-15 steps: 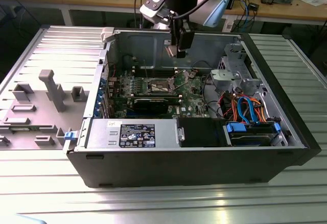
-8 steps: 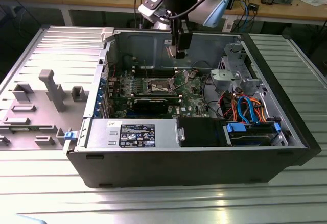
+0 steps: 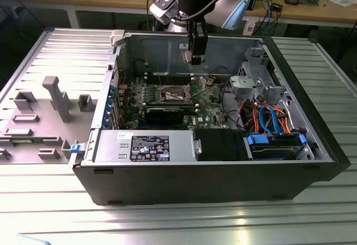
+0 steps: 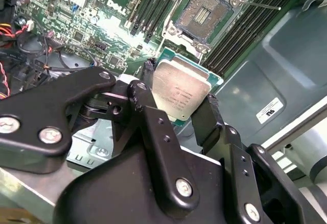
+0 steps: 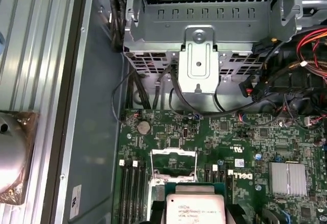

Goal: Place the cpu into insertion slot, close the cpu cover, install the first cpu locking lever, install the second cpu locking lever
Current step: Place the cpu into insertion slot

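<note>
- A ribbed metal table (image 3: 167,222) is recorded, with an open computer case (image 3: 195,181) lying on its side on it.
- A green motherboard (image 3: 212,104) is seen on the case floor, between the card slots and the drive cage with its red and blue cables.
- The arm is positioned over the case interior, with the gripper (image 3: 196,55) hanging above the board.
- The insertion slot (image 4: 203,14) is uncovered and its contact field is exposed; nothing is seated in it.
- The cpu cover (image 5: 173,152) is raised off the socket, and the board is visible through its window.
- The cpu (image 4: 181,94) is clamped by its edges between the black fingers (image 4: 208,114), metal top towards the camera, and is held clear of the board just beside the slot.
</note>
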